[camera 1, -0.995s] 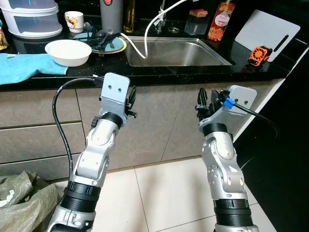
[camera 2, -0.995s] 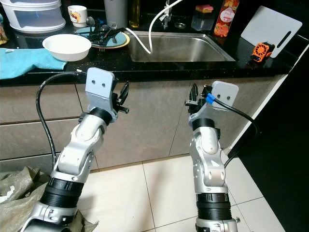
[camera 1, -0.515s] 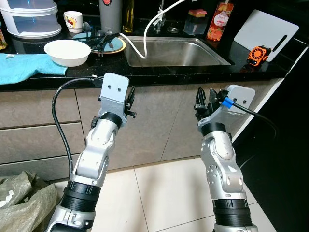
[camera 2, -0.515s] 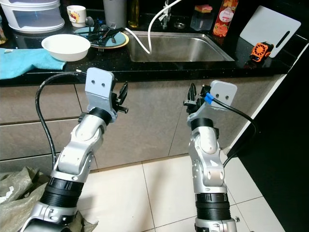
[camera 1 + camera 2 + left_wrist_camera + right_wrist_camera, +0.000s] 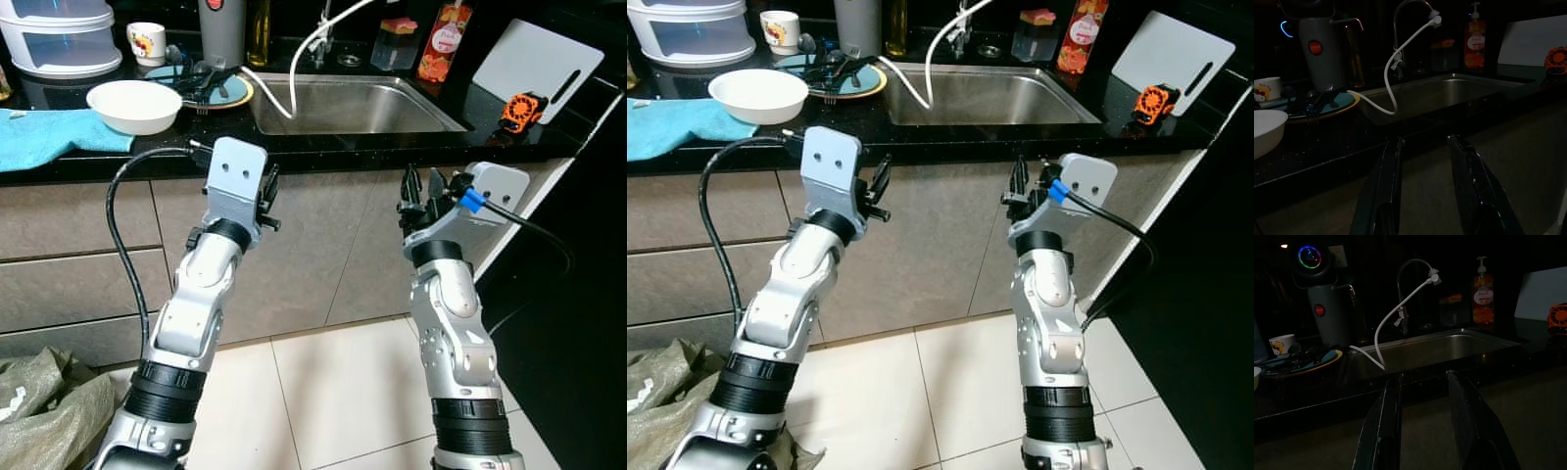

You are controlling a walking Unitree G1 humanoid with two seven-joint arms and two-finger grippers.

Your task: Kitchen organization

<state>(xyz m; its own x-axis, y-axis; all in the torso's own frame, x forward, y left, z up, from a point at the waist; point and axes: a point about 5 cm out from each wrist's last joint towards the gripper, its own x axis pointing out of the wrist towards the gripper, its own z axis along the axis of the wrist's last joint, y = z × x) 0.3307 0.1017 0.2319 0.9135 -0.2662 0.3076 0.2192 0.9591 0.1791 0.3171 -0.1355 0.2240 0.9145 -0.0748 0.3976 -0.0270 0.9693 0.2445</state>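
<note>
Both arms are raised in front of the black kitchen counter [image 5: 392,147], below its front edge. My left gripper [image 5: 266,190] is open and holds nothing; in the left wrist view its fingers [image 5: 1387,186] point at the counter edge. My right gripper [image 5: 421,189] is open and holds nothing as well, and it faces the sink [image 5: 1449,345]. On the counter to the left are a white bowl [image 5: 134,105], a teal plate with dark cutlery [image 5: 211,86] and a small printed mug [image 5: 147,41]. A white hose [image 5: 294,69] runs from the tap into the steel sink [image 5: 353,103].
A blue towel [image 5: 44,135] lies at the counter's left, with stacked clear containers [image 5: 59,44] behind. A grey jug [image 5: 223,27], an orange soap bottle [image 5: 434,54], a white cutting board [image 5: 534,67] and an orange gadget [image 5: 517,110] stand on the counter. A crumpled sack [image 5: 49,401] lies on the floor.
Both grippers have risen a little toward the counter's front edge. The camera has shifted slightly. Nothing on the counter has moved.
</note>
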